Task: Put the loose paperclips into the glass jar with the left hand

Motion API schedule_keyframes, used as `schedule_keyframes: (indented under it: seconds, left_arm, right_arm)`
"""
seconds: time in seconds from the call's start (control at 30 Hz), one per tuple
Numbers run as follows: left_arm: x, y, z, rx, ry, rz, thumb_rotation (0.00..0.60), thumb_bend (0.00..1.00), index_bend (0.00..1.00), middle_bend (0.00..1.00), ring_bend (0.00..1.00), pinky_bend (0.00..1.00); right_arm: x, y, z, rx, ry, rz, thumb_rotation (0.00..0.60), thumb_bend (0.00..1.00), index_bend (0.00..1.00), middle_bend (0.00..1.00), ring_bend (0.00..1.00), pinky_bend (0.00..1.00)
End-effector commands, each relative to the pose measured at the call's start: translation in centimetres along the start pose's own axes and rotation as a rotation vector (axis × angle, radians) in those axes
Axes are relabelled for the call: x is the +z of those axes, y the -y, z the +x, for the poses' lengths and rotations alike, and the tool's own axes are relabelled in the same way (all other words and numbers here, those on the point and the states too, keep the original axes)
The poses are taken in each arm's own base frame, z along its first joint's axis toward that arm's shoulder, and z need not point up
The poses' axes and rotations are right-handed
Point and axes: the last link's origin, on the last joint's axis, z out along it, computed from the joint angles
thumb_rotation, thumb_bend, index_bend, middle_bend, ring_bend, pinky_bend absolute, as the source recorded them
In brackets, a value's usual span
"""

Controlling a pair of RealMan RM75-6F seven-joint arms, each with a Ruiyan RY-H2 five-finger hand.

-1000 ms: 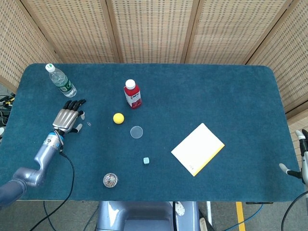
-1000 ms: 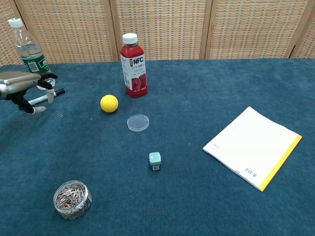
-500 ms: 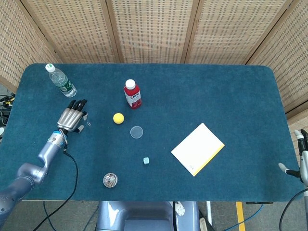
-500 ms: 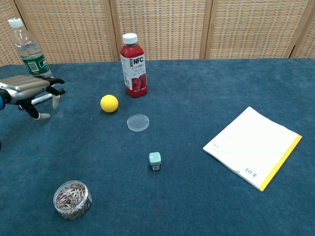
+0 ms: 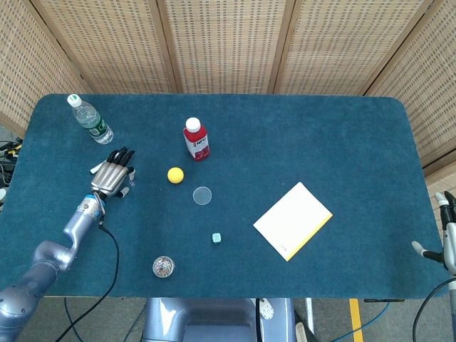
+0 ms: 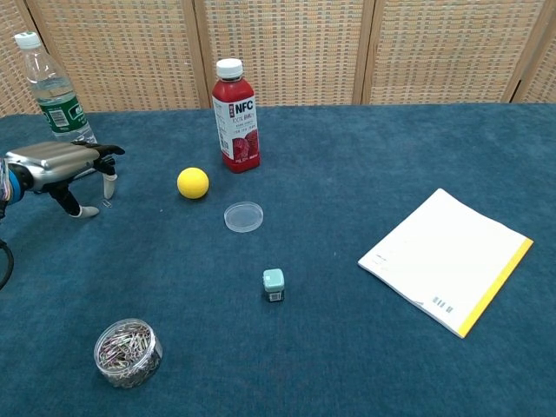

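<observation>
Blue cloth covers the tabletop [image 6: 347, 165], and my left robot hand [image 6: 61, 169] has slid a bit to the right across it since a second ago. It now sits low, palm down, fingers apart, with the fingertips [image 6: 109, 187] pointing down at the cloth. It holds nothing.

That move puts it right over the loose paperclip [image 6: 106, 204], a tiny thin thing lying flat just under my fingertips. So I think I am about to pinch it. Its long side points slantwise, from far left to near right.

The glass jar [image 6: 127, 352] stands upright near the front edge, well apart from my robot hand. Its mouth faces up and it is open, with lots of paperclips already inside. The round clear lid [image 6: 243, 216] lies flat near the yellow ball [image 6: 193, 182].

My right robot hand [image 5: 445, 235] waits far off at the right edge. Its fingers are apart.
</observation>
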Motion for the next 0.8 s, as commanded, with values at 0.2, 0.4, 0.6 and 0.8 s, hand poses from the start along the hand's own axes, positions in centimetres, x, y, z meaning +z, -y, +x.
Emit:
schedule_keyframes:
  seconds: [0.2,0.4,0.6,0.8]
  left_arm:
    - [0.5,-0.5,0.1,0.012,0.011,-0.008,0.600,0.31,0.49,0.00,0.00,0.00]
    - [0.8,-1.0,0.0,0.019,0.020,-0.015,0.600,0.33,0.50,0.00,0.00,0.00]
    - [0.9,-1.0,0.0,0.019,0.025,-0.013,0.600,0.37,0.52,0.00,0.00,0.00]
    - [1.0,-1.2,0.0,0.024,0.030,-0.017,0.600,0.40,0.59,0.00,0.00,0.00]
  right_arm:
    - [0.1,-0.1,-0.1,-0.001,0.004,-0.006,0.600,0.00,0.00,0.00,0.00,0.00]
    - [0.2,-0.2,-0.2,-0.003,0.006,-0.008,0.600,0.00,0.00,0.00,0.00,0.00]
    - [0.2,-0.2,-0.2,-0.003,0.008,-0.008,0.600,0.00,0.00,0.00,0.00,0.00]
    - [0.2,-0.2,-0.2,-0.003,0.009,-0.008,0.600,0.00,0.00,0.00,0.00,0.00]
